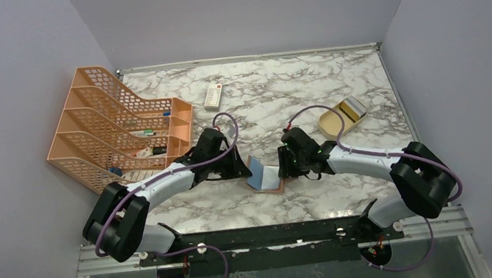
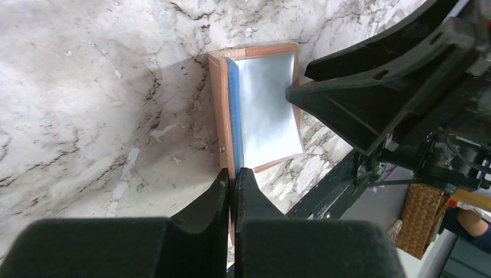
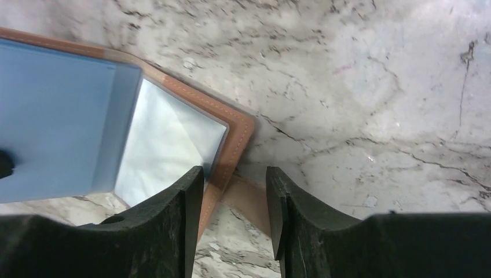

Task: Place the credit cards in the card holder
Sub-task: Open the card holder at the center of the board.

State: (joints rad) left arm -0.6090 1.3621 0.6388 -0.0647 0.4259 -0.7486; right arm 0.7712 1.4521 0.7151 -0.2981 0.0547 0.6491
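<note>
**Marble table, card holder pinned open between two grippers**

Grey-veined marble table (image 1: 279,88) fills the floor of a plain-walled booth. At its far left stands an orange mesh file rack (image 1: 102,119); a few small items lie in its low front compartments, too small to name. Just right of the rack's far end, a white oblong item (image 1: 213,96) lies flat on the marble.

Near the middle, the left gripper (image 2: 233,174) has its fingers pressed together on the edge of the card holder (image 2: 215,116), the brown stitched border running in between the tips. The holder is partly open, its left half lifted, at the centre of the table, between the two arms. Inside it, a pale blue card (image 2: 233,104) sits along the left-hand side. Beside that is a silvery glossy face (image 2: 269,110); whether this is a card or a pocket window I cannot tell.

On the holder's right side, the right gripper (image 3: 234,174) has its fingers spread, straddling the brown rim near a rounded corner without pinching it.

Farther right and well apart from the holder, a tan shallow box (image 1: 329,125) holds a small stack of credit cards (image 1: 352,107), grey and yellow edges showing.
</note>
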